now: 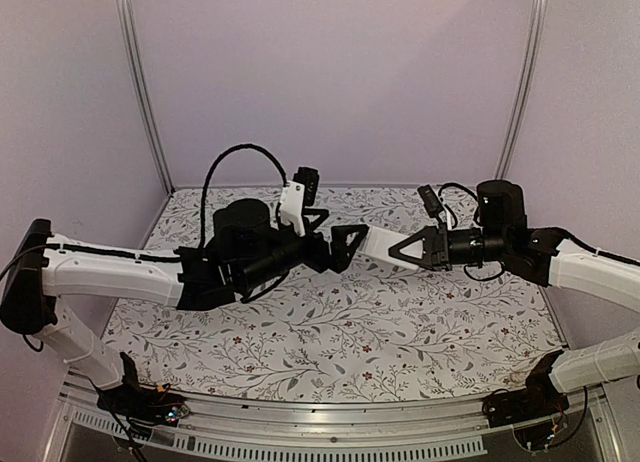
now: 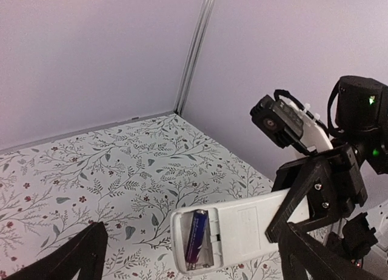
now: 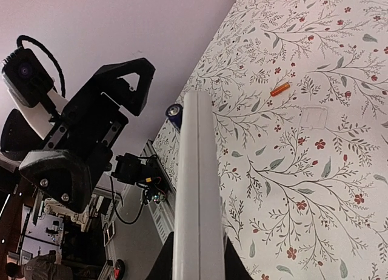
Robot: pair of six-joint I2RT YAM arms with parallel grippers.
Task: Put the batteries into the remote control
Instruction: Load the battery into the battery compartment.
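Note:
The remote control [image 2: 254, 222] is held in the air, white back up, with its battery bay uncovered. A dark battery [image 2: 197, 236] lies slanted in the bay. My right gripper [image 3: 197, 259] is shut on the remote's far end, which shows edge-on as a white bar [image 3: 197, 189] with the dark battery's tip [image 3: 174, 114] poking past it. My left gripper [image 2: 194, 265] stands open just short of the bay, its fingers [image 2: 79, 256] wide to either side and touching nothing. The orange battery [image 3: 280, 89] lies on the floral table. From above, the remote [image 1: 380, 244] bridges the left gripper [image 1: 335, 234] and right gripper [image 1: 412, 247].
A small pale rectangular piece [image 3: 314, 117] lies flat on the floral tabletop [image 1: 330, 332] close to the orange battery. Plain walls with aluminium corner posts [image 1: 140, 82] enclose the table on three sides. A metal rail [image 1: 320, 422] runs along the near edge.

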